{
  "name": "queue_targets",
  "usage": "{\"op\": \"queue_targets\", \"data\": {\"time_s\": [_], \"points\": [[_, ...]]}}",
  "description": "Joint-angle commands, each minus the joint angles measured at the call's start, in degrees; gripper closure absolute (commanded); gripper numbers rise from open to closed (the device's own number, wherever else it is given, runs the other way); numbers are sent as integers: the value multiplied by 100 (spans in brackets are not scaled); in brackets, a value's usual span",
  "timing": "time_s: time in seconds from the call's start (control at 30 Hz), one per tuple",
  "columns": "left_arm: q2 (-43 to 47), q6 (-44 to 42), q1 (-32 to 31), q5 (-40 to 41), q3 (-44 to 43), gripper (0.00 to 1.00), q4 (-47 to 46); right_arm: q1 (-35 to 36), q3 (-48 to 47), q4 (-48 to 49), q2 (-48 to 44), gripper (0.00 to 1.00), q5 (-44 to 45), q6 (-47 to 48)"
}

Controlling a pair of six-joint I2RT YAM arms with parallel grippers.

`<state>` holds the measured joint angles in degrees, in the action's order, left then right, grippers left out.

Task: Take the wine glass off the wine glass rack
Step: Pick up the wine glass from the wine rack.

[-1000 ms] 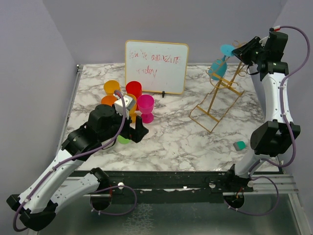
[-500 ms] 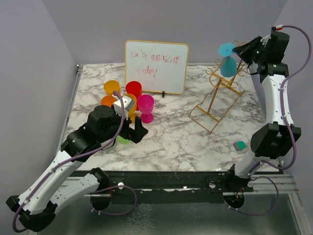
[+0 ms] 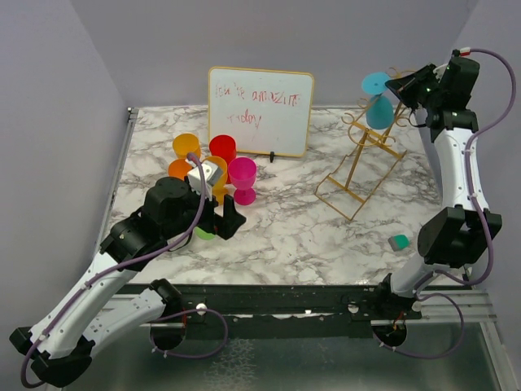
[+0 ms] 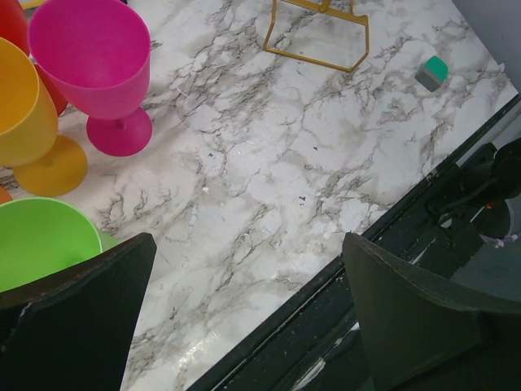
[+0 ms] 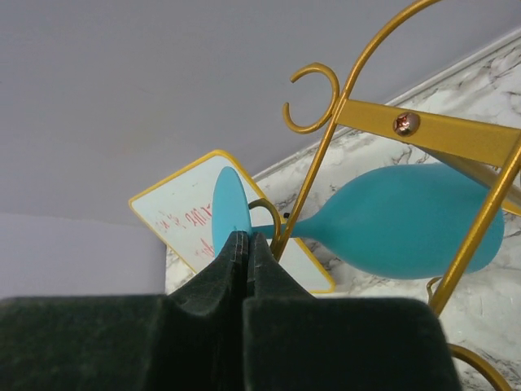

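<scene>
Above lilac-walled marble table [image 3: 293,236], right pincer [image 5: 246,238] pinches wine glass [image 5: 407,220]; left pincer [image 4: 248,244] wide.

Illumination is bright, even and diffuse in all views; shadows on the counter [image 3: 285,236] are soft. In both wrist views the near pincer fingers [image 4: 73,326] render dark and slightly defocused, bottom of frame.

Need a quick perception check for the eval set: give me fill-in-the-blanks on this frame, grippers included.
The teal wine glass hangs bowl-down on the gold wire ___. The left gripper is ___, holding nothing. The right gripper is ___ on the glass's foot.
Missing: rack; open; shut.
</scene>
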<state>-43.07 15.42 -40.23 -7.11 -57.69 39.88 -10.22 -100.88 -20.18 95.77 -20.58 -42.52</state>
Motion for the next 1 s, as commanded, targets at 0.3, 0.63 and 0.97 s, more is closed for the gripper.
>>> {"op": "queue_targets", "data": {"time_s": [0.3,0.63,0.97], "points": [[246,100,6,231,99,1,-79,-8,777,1547,-472,99,-208,-1304],[215,119,6,257,66,1,-77,-7,714,1672,-340,99,-352,-1535],[221,173,9,249,100,1,-77,-13,100,1320,51,99,-768,-1186]]}}
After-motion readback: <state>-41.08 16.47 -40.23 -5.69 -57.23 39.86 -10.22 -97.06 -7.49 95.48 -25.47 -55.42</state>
